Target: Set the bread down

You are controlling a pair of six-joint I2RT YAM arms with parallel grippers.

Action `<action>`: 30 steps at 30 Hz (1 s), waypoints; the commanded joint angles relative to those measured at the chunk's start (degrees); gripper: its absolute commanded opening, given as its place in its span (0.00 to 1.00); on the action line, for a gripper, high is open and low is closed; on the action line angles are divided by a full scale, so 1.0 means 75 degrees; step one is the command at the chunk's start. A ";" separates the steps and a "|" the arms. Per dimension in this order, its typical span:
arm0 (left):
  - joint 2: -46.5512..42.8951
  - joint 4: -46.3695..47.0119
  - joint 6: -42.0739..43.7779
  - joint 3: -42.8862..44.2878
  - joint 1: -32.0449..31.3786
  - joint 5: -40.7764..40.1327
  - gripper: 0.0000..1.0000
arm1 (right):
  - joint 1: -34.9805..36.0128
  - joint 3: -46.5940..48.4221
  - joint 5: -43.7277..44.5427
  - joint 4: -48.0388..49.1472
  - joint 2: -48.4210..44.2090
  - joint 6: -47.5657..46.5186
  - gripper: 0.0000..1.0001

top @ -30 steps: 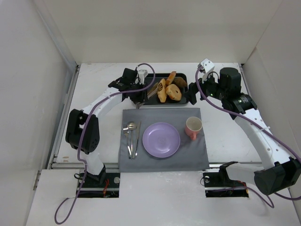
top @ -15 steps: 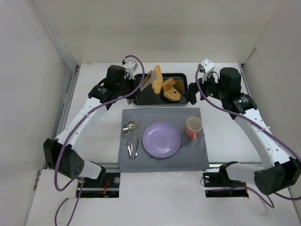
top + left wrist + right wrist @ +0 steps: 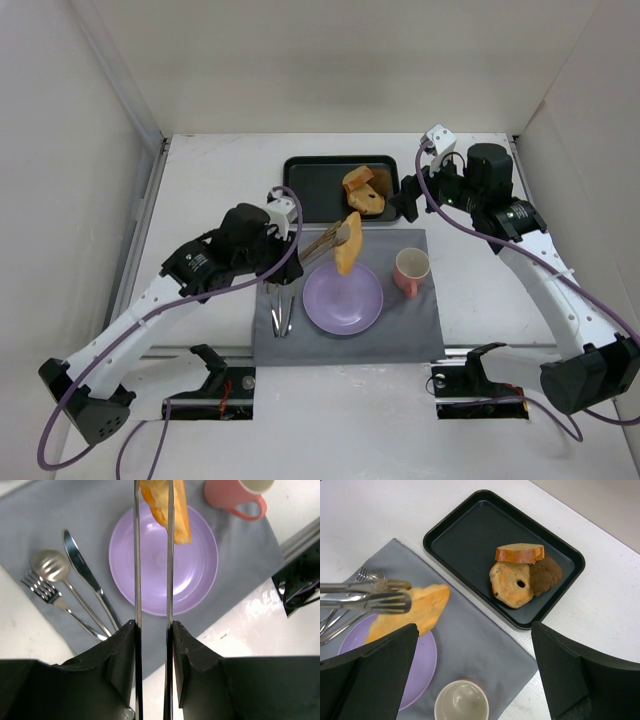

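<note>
Golden-yellow oval bread piece (image 3: pixel 347 246) hangs on end at the centre of the overhead view. It is pinched between the tips of long, thin metal tongs held by the left gripper (image 3: pixel 341 235), over the upper rim of a round purple plate (image 3: pixel 343 305). The plate lies on a grey cloth placemat (image 3: pixel 415 325), with a pink mug (image 3: pixel 411 271) to its right and metal cutlery (image 3: pixel 280 300) to its left. Higher in the frame, a black tray (image 3: pixel 315 180) holds a ring-shaped bagel (image 3: pixel 370 203). The right gripper (image 3: pixel 410 198) is at the tray's right end, its fingers spread wide around nothing.
</note>
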 commanded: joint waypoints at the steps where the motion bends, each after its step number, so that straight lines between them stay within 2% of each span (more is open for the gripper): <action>1: -0.0286 -0.0348 -0.0448 -0.0155 -0.0258 -0.0150 0.07 | -0.0004 0.0081 0.0003 0.0319 -0.0138 -0.0097 1.00; 7: -0.0427 -0.0689 -0.0449 -0.0601 -0.0259 0.0622 0.07 | -0.0004 0.0081 0.0073 0.0319 -0.0138 -0.0097 1.00; 21: -0.0286 -0.1392 -0.0074 -0.0601 -0.0328 0.1536 0.07 | -0.0004 0.0081 0.0143 0.0319 -0.0067 -0.0097 1.00; 25: -0.0134 -0.1567 -0.0074 -0.0601 -0.0481 0.1269 0.20 | -0.0004 0.0081 0.0143 0.0319 -0.0067 -0.0097 1.00; 30: 0.0100 -0.1567 -0.0144 -0.0601 -0.0622 0.1092 0.29 | -0.0004 0.0081 0.0143 0.0319 -0.0067 -0.0097 1.00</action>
